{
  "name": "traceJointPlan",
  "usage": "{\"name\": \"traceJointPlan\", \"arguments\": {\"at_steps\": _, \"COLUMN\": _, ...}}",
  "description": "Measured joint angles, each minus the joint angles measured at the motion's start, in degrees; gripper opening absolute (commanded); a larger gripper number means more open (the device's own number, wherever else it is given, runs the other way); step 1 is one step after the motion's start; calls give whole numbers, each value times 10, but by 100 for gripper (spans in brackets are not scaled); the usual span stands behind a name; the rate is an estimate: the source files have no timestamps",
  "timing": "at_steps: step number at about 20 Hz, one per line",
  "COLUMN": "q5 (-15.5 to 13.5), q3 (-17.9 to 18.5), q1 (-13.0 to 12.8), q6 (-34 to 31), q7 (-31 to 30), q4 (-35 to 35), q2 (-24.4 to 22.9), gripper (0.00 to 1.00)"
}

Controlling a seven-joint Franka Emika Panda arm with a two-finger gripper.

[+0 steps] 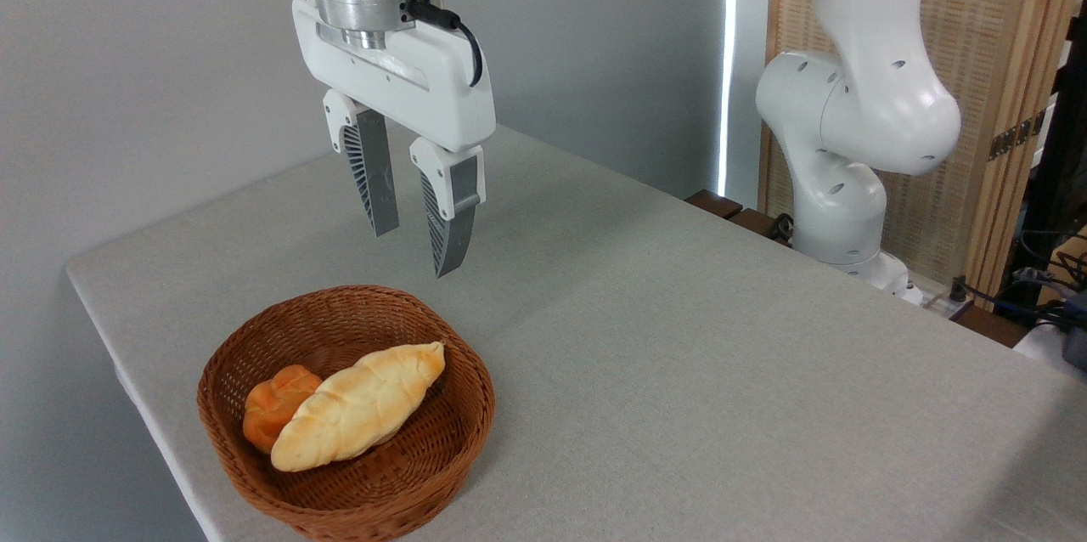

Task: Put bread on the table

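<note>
One arm: I have a single gripper to work with, hanging high above the table with nothing in it.
Jaws: spread apart, ribbed fingers pointing down, no contact with anything.
Bread: lying in the wicker basket, resting on its floor and touching the small orange bun on its 9 o'clock side.
Bearing: from the gripper, I read the bread at about 6 o'clock, slightly toward 7, and well below.
Long axis: runs from 8 o'clock up to 2 o'clock, tapered ends at both.
Next move, my judgement: descend over the loaf's middle, fingers straddling across that axis, not along it.
Free table: open cloth lies at 3 o'clock of the basket.
</note>
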Motion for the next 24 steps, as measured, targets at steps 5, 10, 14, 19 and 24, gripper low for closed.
{"name": "traceJointPlan", "arguments": {"at_steps": 5, "q5": 0, "q3": 0, "q1": 0, "q6": -16, "q7": 16, "q4": 0, "q2": 0, "gripper": 100}}
{"name": "traceJointPlan", "arguments": {"at_steps": 10, "q5": 0, "q3": 0, "q1": 0, "q6": -16, "q7": 18, "q4": 0, "q2": 0, "gripper": 100}}
{"name": "traceJointPlan", "arguments": {"at_steps": 14, "q5": 0, "q3": 0, "q1": 0, "q6": -16, "q7": 18, "q4": 0, "q2": 0, "gripper": 100}}
{"name": "traceJointPlan", "arguments": {"at_steps": 19, "q5": 0, "q3": 0, "q1": 0, "q6": -16, "q7": 18, "q4": 0, "q2": 0, "gripper": 100}}
{"name": "traceJointPlan", "arguments": {"at_steps": 24, "q5": 0, "q3": 0, "q1": 0, "q6": -19, "q7": 18, "q4": -1, "q2": 0, "gripper": 100}}
